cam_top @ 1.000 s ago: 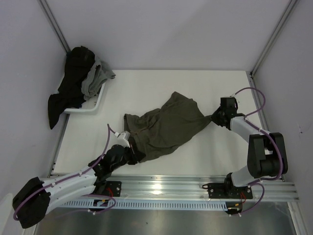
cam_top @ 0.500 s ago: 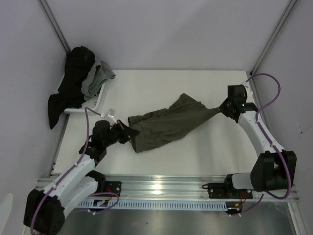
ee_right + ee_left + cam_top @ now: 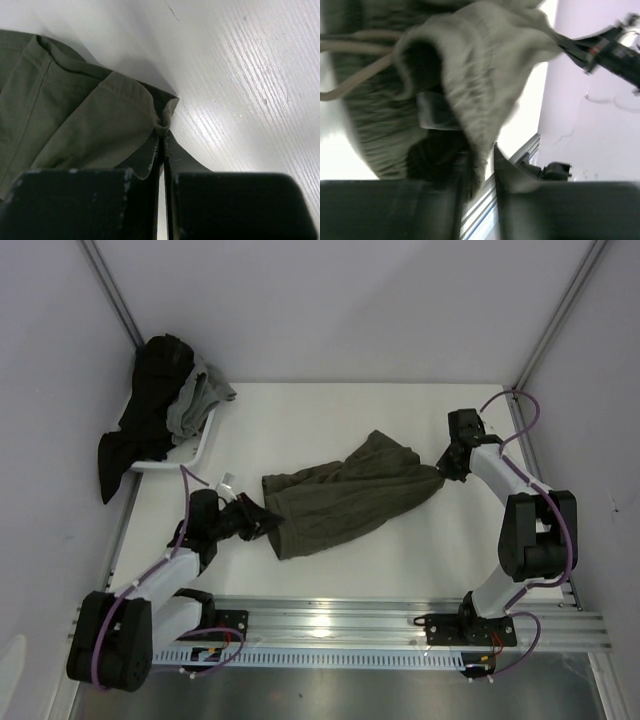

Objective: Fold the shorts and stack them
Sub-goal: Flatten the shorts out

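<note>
**Shorts strung between two pincers**

The right pincer was clenched on a gathered bit of hem of the olive shorts; its fingers stood tight together with cloth puckered at their tips. The left pincer had the ribbed waistband draped over its fingers, a fold reaching into the narrow gap between them; I could not tell whether it was clamped. A pale drawstring trailed beside that fold. The shorts lay stretched across the middle of the surface, waistband toward the left edge. At the far left corner, a white tray held dark and grey clothes.
</note>
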Robot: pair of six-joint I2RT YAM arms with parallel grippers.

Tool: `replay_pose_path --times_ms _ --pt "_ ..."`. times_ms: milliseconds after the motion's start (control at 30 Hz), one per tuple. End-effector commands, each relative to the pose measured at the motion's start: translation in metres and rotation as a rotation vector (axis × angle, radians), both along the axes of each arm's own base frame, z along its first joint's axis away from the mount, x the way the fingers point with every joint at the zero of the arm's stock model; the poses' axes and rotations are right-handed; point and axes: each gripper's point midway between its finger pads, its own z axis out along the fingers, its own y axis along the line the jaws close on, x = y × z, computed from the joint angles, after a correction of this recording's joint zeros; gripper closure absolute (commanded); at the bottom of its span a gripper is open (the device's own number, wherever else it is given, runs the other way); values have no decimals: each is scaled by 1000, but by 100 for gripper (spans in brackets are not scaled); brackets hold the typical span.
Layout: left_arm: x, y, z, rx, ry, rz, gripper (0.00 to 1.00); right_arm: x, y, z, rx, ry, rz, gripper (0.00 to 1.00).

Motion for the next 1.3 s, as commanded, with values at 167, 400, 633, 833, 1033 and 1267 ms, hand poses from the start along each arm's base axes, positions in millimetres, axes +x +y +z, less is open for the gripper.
replay_pose_path --times_ms 167,400,633,833,1033,1267 --pt "-11 -4 48 6 -264 -73 8 14 0 8 6 -60 32 100" --pt "-18 -8 23 78 -257 -122 6 21 3 10 20 -65 40 100" --pt "-29 -27 10 156 -271 -171 7 23 4 6 22 -52 44 100" --pt "-33 -36 2 191 -294 -193 9 31 9 -5 43 -29 50 100" --pt "-23 -30 -7 244 -289 -145 22 38 11 -8 47 -26 51 100" --pt "-21 -51 -10 209 -274 -199 57 45 14 -8 52 -28 51 100"
